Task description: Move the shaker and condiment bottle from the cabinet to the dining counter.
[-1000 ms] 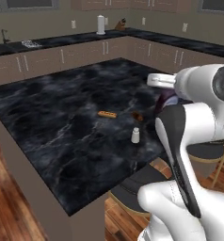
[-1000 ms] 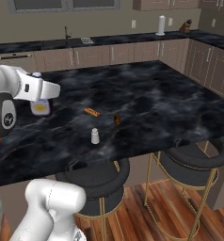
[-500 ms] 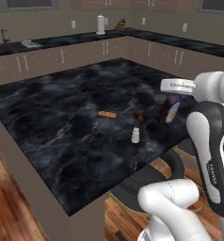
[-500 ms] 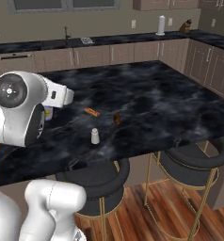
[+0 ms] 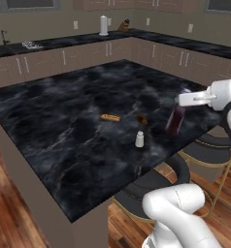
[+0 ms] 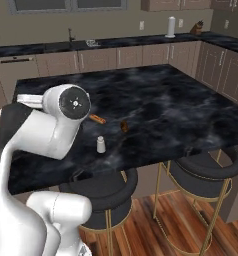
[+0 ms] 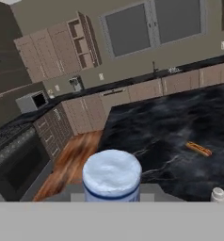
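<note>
- The wide black marble table (image 5: 64, 126) with white veins carries the task's things.
- My fingers (image 5: 181, 100) are clamped on the slim dark red-brown condiment bottle (image 5: 174, 121), held over the table's near edge.
- The small white cylindrical shaker (image 5: 139, 139) stands upright on the table, near the bottle.

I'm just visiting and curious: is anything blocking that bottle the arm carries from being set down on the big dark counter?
Nothing visible. The gripper holds the bottle over bare counter; the shaker and two small items sit further in, apart from it.
</note>
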